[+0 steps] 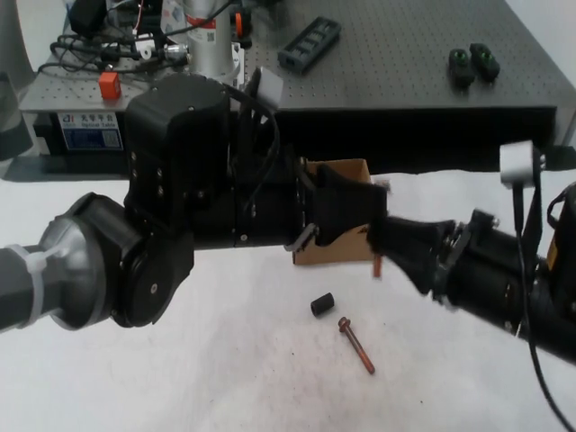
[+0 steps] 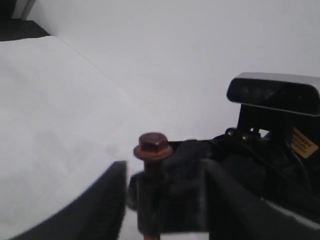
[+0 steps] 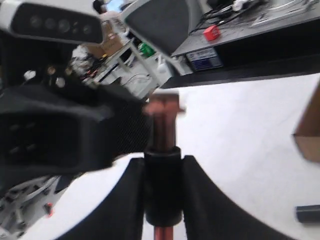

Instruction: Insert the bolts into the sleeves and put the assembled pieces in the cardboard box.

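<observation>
Copper-coloured bolt [image 3: 163, 125] stands through the black sleeve [image 3: 162, 192], and my right gripper [image 3: 162, 172] is clamped on that sleeve, plain in the right wrist view. The left wrist view gives me the hex head side-on, my left gripper [image 2: 165, 205] spread either side, pinching nothing. From up high, both grippers meet just in front of the cardboard box [image 1: 331, 254], the bolt's tip poking out below. On the box's near side a second sleeve [image 1: 322, 305] and spare bolt [image 1: 357, 345] lie on the white cloth [image 1: 225, 360], close but apart.
</observation>
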Available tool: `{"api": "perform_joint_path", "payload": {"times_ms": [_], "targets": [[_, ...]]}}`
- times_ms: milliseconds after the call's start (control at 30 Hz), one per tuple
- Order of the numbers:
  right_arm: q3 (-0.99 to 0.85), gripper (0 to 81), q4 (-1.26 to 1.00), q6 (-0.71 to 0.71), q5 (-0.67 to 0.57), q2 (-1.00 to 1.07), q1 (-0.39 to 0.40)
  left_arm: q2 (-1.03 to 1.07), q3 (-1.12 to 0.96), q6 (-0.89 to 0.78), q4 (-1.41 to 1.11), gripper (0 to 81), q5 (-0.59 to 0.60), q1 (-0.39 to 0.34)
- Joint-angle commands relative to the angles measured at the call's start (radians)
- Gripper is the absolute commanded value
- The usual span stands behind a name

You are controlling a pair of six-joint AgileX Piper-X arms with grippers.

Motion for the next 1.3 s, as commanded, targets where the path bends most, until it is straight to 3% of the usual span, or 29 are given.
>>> {"api": "perform_joint_path", "payload": {"times_ms": [0, 133, 267, 500, 633, 933, 1133, 1200, 1267], "targets": [[-0.086, 3.9, 0.163, -0.113, 0.096, 0.002, -0.039, -0.012, -0.004, 0.040, 0.071, 47.4, -0.082, 0.004], [-0.312, 3.9, 0.400, -0.311, 0.136, 0.140, -0.093, -0.006, -0.004, 0.214, 0.231, 41.6, -0.198, 0.004], [-0.557, 3.9, 0.541, -0.392, 0.140, 0.367, -0.109, 0.070, -0.058, 0.419, 0.394, 33.6, -0.221, 0.004], [-1.026, 3.9, 0.818, -0.479, 0.247, 0.781, -0.096, 0.313, -0.373, 0.704, 0.829, 33.6, -0.415, 0.002], [-1.219, 3.9, 0.927, -0.501, 0.275, 0.961, -0.085, 0.427, -0.537, 0.820, 0.955, 33.6, -0.546, 0.000], [-1.449, 0.6, 1.158, -0.534, 0.342, 1.174, -0.080, 0.559, -0.687, 0.928, 0.983, 33.6, -0.571, -0.007], [-1.467, 39.7, 1.183, -0.534, 0.332, 1.159, -0.080, 0.603, -0.718, 1.015, 1.064, 33.6, -0.592, -0.038], [-1.467, 41.0, 1.194, -0.534, 0.332, 1.138, -0.080, 0.612, -0.717, 1.033, 1.074, 33.6, -0.598, -0.046], [-1.465, 36.6, 1.214, -0.534, 0.327, 1.115, -0.082, 0.619, -0.717, 1.033, 1.073, 33.6, -0.598, -0.048]]}}
